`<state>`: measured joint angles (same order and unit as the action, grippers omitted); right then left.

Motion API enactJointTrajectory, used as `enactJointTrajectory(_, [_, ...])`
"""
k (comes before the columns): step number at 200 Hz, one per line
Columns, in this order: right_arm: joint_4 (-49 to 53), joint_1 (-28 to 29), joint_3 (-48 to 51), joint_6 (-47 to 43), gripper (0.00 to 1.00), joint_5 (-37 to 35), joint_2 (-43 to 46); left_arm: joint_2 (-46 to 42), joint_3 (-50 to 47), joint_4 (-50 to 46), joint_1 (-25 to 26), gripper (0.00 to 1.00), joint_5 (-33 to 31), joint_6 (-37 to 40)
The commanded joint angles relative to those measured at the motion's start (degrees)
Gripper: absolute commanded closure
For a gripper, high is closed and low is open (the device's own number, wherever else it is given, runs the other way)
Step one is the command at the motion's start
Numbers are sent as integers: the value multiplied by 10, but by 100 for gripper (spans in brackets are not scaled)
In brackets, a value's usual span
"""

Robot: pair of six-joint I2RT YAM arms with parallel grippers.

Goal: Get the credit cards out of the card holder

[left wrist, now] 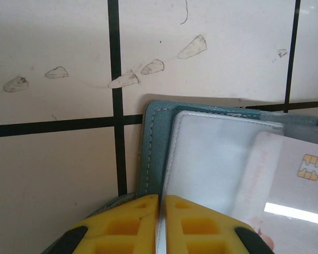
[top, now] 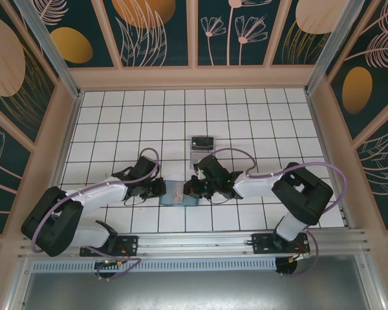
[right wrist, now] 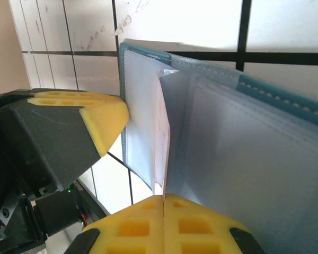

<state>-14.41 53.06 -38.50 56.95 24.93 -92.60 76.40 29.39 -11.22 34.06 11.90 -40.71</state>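
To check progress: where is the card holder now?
In the top view, the card holder lies centre-front, between the left gripper and the right gripper.

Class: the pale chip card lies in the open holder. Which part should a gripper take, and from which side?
Pinch the pale card across its faces at its right long edge, which seems to poke out of the clear sleeve. Come from that open side, away from the left gripper clamping the card holder, and draw it out sideways.
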Motion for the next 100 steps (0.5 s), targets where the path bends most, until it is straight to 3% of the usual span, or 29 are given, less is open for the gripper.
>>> enactJointTrajectory(1, [60,-6,-9,-38,100,-19,28,2,1,-47,-2,87,-17,6])
enactJointTrajectory(100, [306,-24,-117,-223,100,-72,71,-16,22,-60,-2,87,-11,4])
